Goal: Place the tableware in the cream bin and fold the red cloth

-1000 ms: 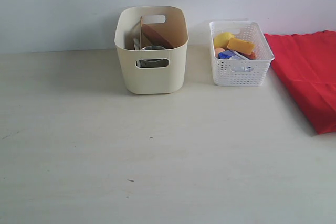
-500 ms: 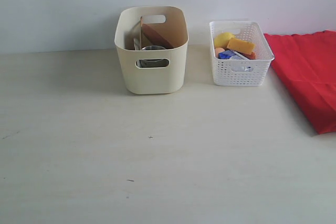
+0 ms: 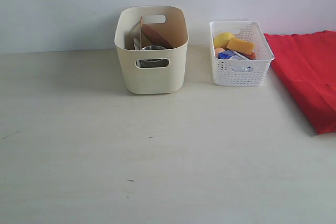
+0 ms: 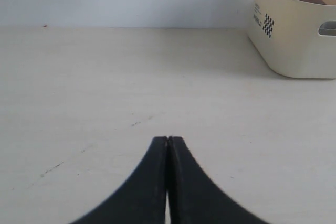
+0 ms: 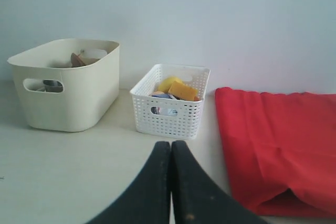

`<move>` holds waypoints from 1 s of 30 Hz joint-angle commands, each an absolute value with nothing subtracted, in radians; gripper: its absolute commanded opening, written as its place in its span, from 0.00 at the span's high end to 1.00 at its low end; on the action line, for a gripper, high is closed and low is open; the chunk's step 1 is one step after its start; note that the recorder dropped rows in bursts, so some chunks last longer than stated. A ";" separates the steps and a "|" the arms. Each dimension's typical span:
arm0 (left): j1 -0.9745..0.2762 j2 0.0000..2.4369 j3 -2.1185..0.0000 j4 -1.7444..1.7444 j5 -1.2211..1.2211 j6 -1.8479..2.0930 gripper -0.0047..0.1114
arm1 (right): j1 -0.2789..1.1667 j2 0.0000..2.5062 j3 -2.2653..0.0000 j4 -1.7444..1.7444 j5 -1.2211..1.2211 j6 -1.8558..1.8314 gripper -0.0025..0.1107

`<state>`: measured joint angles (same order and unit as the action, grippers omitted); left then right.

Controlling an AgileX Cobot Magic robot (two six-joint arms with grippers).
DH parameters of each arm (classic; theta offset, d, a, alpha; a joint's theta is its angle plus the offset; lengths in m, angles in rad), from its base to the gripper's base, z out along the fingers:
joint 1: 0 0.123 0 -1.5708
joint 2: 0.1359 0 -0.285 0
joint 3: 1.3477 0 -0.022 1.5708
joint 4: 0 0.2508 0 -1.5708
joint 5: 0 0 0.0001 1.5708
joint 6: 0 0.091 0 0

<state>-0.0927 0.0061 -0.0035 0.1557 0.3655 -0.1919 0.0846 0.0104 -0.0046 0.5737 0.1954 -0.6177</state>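
The cream bin (image 3: 152, 72) stands at the back of the table with a brown plate (image 3: 156, 35) leaning inside and a steel cup (image 3: 153, 56) showing through its handle cutout. It also appears as the cream bin (image 4: 296, 30) and the cream bin (image 5: 65, 90). The red cloth (image 3: 310, 74) lies folded at the right edge, also seen as the red cloth (image 5: 278, 145). My left gripper (image 4: 168, 139) is shut over bare table with nothing in it. My right gripper (image 5: 171, 143) is shut and empty, short of the basket. Neither gripper shows in the exterior view.
A white lattice basket (image 3: 240, 72) holding cheese, a lemon and other food stands between the bin and the cloth; it is also the white lattice basket (image 5: 170, 116). A pale wall runs behind the table (image 3: 157, 156).
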 commanded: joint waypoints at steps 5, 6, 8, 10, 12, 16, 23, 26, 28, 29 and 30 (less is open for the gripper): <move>-0.089 0.000 0.000 0.166 0.361 -0.191 0.96 | 0.085 0.000 0.000 0.545 0.326 -0.630 0.98; -0.089 0.000 0.000 0.166 0.361 -0.191 0.96 | 0.085 0.000 0.000 0.545 0.326 -0.630 0.98; -0.089 0.000 0.000 0.166 0.361 -0.191 0.96 | 0.085 0.000 0.000 0.545 0.330 -0.627 0.98; -0.089 0.000 0.000 0.166 0.361 -0.191 0.96 | 0.085 0.000 0.000 0.545 0.333 -0.627 0.98; -0.089 0.000 0.000 0.166 0.361 -0.191 0.96 | 0.085 0.000 0.000 0.545 0.333 -0.625 0.98; -0.089 0.000 0.000 0.166 0.361 -0.191 0.96 | 0.085 0.000 0.000 0.547 0.333 -0.624 0.98; -0.089 0.000 0.000 0.166 0.361 -0.191 0.96 | 0.085 0.000 0.000 0.547 0.333 -0.624 0.98; -0.089 0.000 0.000 0.166 0.361 -0.191 0.96 | 0.085 0.000 0.000 0.547 0.333 -0.624 0.98; -0.089 0.000 0.000 0.166 0.361 -0.191 0.96 | 0.085 0.000 0.000 0.547 0.333 -0.624 0.98; -0.089 0.000 0.000 0.166 0.361 -0.191 0.96 | 0.085 0.000 0.000 0.547 0.333 -0.624 0.98; -0.089 0.000 0.000 0.166 0.361 -0.191 0.96 | 0.085 0.000 0.000 0.547 0.333 -0.624 0.98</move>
<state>-0.0927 0.0061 -0.0035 0.1577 0.3655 -0.1919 0.0846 0.0061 -0.0046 0.5525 0.3336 -0.6177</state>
